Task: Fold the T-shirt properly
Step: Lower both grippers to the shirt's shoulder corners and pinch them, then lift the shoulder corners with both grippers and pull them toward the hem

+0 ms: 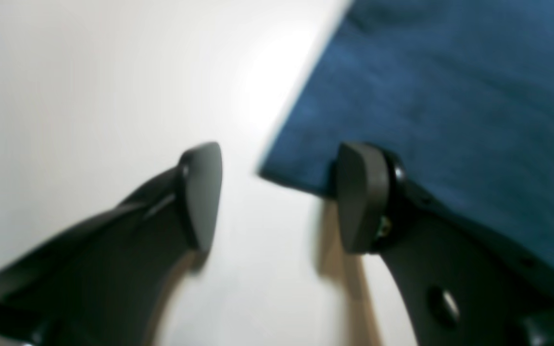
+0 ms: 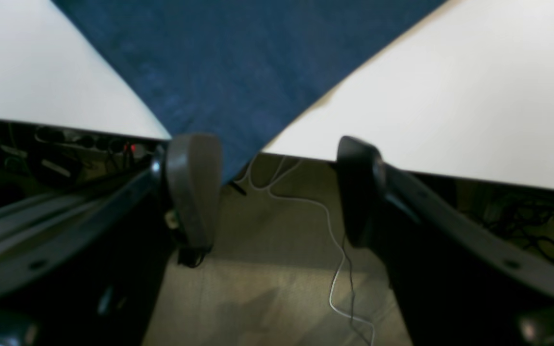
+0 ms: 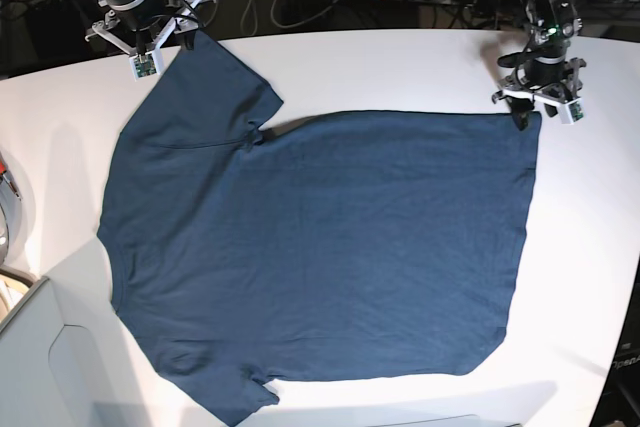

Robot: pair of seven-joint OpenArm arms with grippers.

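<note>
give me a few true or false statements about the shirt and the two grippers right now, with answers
1. The T-shirt lies spread out flat on the white table. True.
2. The left gripper is clamped shut on a sleeve. False: its jaws stand open at a bottom hem corner of the shirt, one finger over the cloth.
3. The right gripper has open jaws at a sleeve tip that reaches the table edge. True.
4. The shirt is already folded in half. False: it lies in a single spread layer, both sleeves out.
5. A second garment lies beside the shirt. False: the shirt is the only garment in view.
</note>
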